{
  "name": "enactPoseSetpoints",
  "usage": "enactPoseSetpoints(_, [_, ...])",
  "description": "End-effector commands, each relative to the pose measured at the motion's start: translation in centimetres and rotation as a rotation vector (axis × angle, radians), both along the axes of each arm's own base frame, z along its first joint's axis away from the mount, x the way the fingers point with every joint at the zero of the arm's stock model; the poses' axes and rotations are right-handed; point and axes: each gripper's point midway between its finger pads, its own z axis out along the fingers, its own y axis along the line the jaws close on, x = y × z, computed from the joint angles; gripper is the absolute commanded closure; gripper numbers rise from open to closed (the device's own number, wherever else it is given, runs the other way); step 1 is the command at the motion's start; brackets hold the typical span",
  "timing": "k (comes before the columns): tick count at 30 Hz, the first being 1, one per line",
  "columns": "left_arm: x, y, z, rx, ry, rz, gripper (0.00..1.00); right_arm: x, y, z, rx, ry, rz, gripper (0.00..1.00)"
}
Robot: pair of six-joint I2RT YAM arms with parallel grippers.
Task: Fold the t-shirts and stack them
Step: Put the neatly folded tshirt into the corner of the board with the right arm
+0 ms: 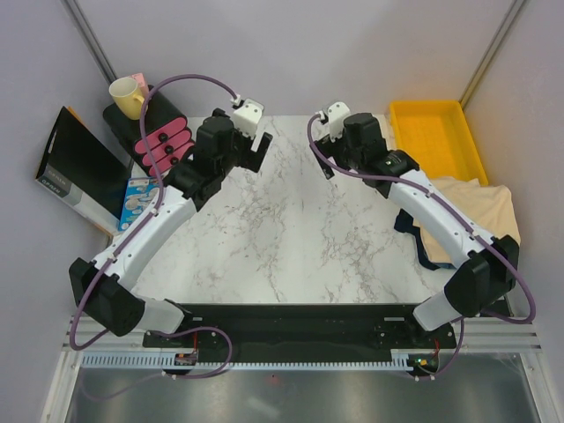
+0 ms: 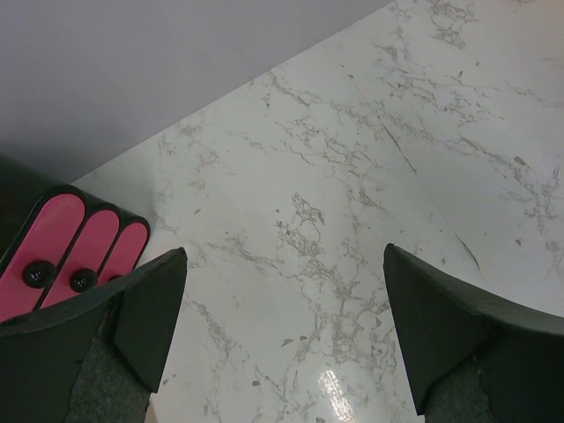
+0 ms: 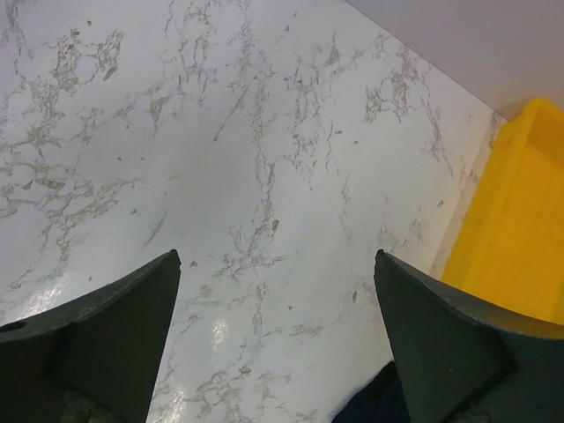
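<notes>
Over the far half of the marble table (image 1: 282, 238), the top view shows both arms reaching inward. The left gripper (image 1: 257, 148) and the right gripper (image 1: 324, 157) face each other, well apart. The table surface between and in front of them is bare marble. The t-shirts (image 1: 480, 204) lie as a cream heap at the right edge, just in front of the yellow tray (image 1: 436, 139) and partly under the right arm. A dark strap (image 1: 412, 231) shows beside the heap. Off the left edge stand a yellow cup (image 1: 126, 95), a black rack (image 1: 166, 141) with pink inserts, and a black box (image 1: 77, 172). Grey walls close in on the left, far and right sides.

The left wrist view shows the left gripper (image 2: 282, 326) above bare marble. Its fingers (image 2: 145, 322) are spread wide; they hold nothing and touch nothing. The rack (image 2: 62, 256) sits at the table's far-left edge, just beyond the left finger (overlapping it in this view). The wall (image 2: 132, 62) runs directly behind that edge.

The right wrist view shows the right gripper (image 3: 278, 335) also above bare marble. Its fingers (image 3: 445, 339) are spread equally wide, with nothing between them. The yellow tray (image 3: 520, 220) lies beyond the right finger at the table's right edge. A dark scrap of fabric (image 3: 370, 401) shows at the bottom, next to that finger; whether they touch cannot be told. No cream fabric is visible in either wrist view.
</notes>
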Motion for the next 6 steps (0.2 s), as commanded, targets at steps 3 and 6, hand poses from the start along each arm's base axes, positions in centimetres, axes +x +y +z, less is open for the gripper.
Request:
enactPoseSetpoints(3, [-0.41,0.00,1.80,-0.048,-0.049,-0.010,0.00,0.58,0.80,1.95,0.048,-0.055,-0.016,0.02])
enactPoseSetpoints(6, [-0.54,0.17,1.89,-0.050,-0.055,-0.005,0.00,0.76,0.95,2.00,0.051,-0.054,-0.019,0.02])
